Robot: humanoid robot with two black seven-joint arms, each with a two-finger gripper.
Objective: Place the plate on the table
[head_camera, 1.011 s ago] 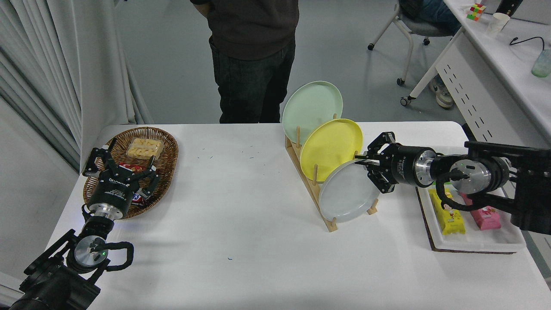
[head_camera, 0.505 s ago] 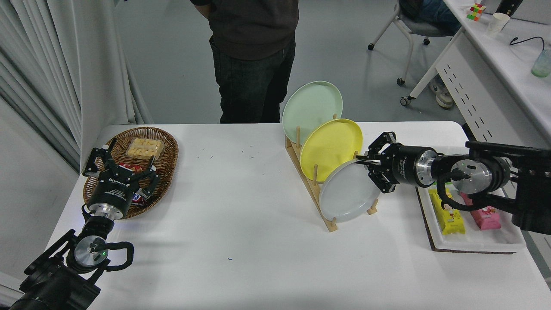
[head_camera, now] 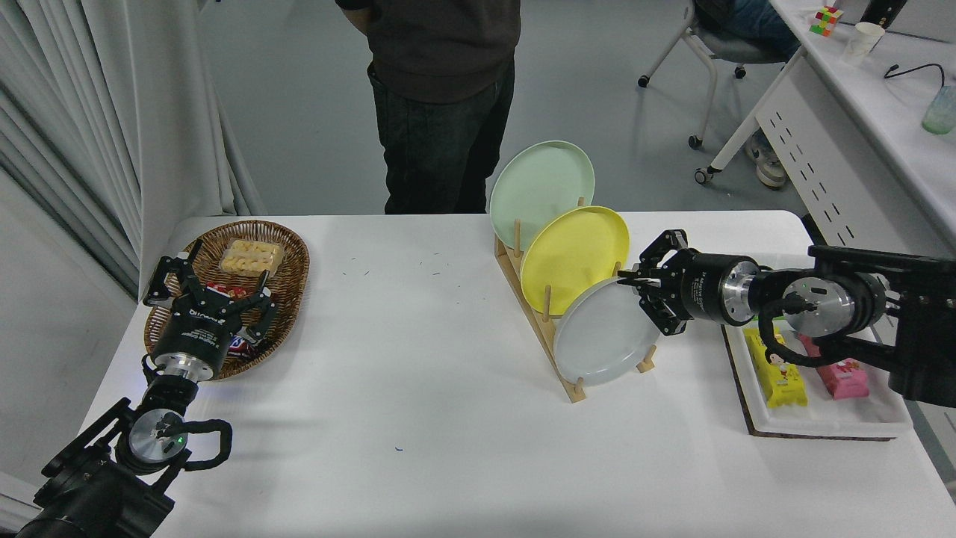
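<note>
The light-grey plate (head_camera: 601,336) leans in the front slot of a wooden rack (head_camera: 539,329) on the white table (head_camera: 418,388). Behind it stand a yellow plate (head_camera: 571,254) and a mint-green plate (head_camera: 539,183). My right gripper (head_camera: 631,282) reaches in from the right and is shut on the grey plate's upper right rim. The plate's lower edge still rests in the rack. My left gripper (head_camera: 205,288) is parked open at the lower left, over the near edge of a wicker basket (head_camera: 287,276).
A white tray (head_camera: 821,418) with yellow and pink snack packs lies at the right, under my right arm. The basket holds snacks. A person (head_camera: 441,97) stands at the far edge. A white desk (head_camera: 859,134) stands at the far right.
The person at the far side has shifted slightly. My right gripper and the grey plate stay where they were.
</note>
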